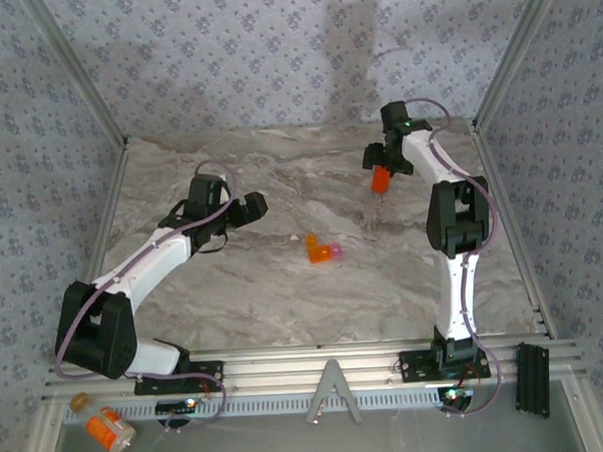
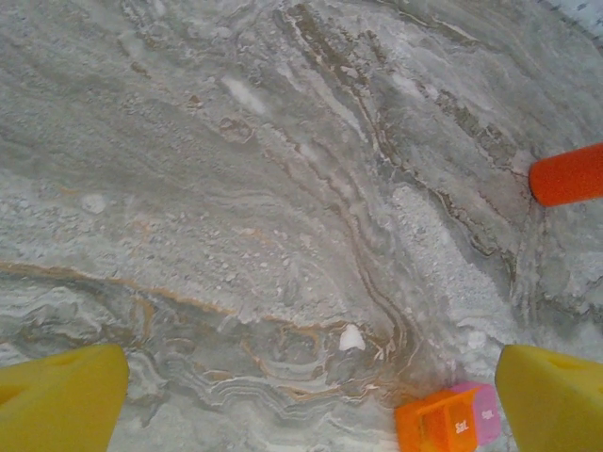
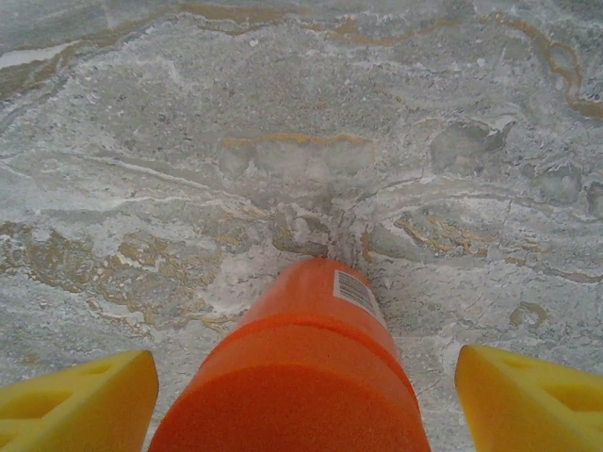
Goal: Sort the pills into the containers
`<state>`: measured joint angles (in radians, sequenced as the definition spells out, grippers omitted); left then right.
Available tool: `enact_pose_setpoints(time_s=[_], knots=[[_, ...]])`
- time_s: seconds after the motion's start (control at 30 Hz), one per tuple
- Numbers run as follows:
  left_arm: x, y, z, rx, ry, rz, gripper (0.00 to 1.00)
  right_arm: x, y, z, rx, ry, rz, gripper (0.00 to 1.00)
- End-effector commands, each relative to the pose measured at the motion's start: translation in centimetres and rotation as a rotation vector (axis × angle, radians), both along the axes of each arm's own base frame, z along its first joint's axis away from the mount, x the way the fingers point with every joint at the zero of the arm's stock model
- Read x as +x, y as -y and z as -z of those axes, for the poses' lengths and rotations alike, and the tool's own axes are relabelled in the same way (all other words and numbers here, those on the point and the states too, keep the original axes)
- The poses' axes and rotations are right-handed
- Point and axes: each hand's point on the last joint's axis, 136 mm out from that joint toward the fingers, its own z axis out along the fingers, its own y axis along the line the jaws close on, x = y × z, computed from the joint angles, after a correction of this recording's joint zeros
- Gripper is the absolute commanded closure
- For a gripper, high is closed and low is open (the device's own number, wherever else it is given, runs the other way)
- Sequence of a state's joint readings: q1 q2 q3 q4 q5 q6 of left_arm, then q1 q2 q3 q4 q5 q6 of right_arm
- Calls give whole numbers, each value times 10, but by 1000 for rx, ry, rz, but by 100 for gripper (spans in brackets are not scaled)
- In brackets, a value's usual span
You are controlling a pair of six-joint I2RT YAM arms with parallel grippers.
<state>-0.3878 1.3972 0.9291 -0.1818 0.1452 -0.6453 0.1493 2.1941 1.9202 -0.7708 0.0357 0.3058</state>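
Observation:
An orange pill bottle with an orange cap and a small barcode sticker stands upright on the marble table, at the back right. My right gripper straddles it from above, open, with a gap between each yellow finger and the bottle. A tiny orange box with a pink end lies near the table's middle. My left gripper hovers open over bare marble, left of that box. One small white pill lies on the table between its fingers. The bottle's side shows at the right edge.
A clear bottle with an orange label lies off the table at the front left, beside a small orange piece. Metal frame rails and patterned walls close in the marble table on three sides.

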Motion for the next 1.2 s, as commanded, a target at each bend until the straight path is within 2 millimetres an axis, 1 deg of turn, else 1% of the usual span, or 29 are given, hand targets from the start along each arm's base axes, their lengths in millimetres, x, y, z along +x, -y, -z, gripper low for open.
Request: enact_pose_setpoints(time_s=[0.0, 0.2, 0.27, 0.33, 0.5, 0.6, 0.77, 0.93, 1.07, 1.1, 1.17], knots=[[11, 7, -14, -39, 29, 8, 0, -8, -4, 13, 19, -35, -10, 17], [15, 9, -10, -54, 22, 1, 0, -10, -3, 12, 42, -23, -4, 25], [17, 11, -8, -59, 17, 3, 0, -8, -3, 9, 57, -14, 2, 26], [18, 13, -7, -62, 11, 6, 0, -6, -3, 5, 65, -6, 3, 24], [22, 15, -6, -65, 12, 8, 0, -3, -2, -9, 70, 22, 3, 22], [26, 17, -5, -71, 10, 8, 0, -2, -1, -16, 71, 36, 3, 23], [31, 21, -3, -76, 2, 13, 0, -1, -2, -24, 77, 58, 1, 27], [33, 24, 1, -79, -7, 17, 0, 0, -3, -24, 88, 61, 5, 35], [34, 26, 2, -82, -8, 21, 0, 1, -4, -21, 99, 56, 4, 36], [34, 26, 2, -82, -9, 22, 0, 1, -4, -20, 101, 55, 4, 39], [35, 27, 2, -84, -8, 22, 0, 1, -5, -19, 105, 51, 1, 40]])
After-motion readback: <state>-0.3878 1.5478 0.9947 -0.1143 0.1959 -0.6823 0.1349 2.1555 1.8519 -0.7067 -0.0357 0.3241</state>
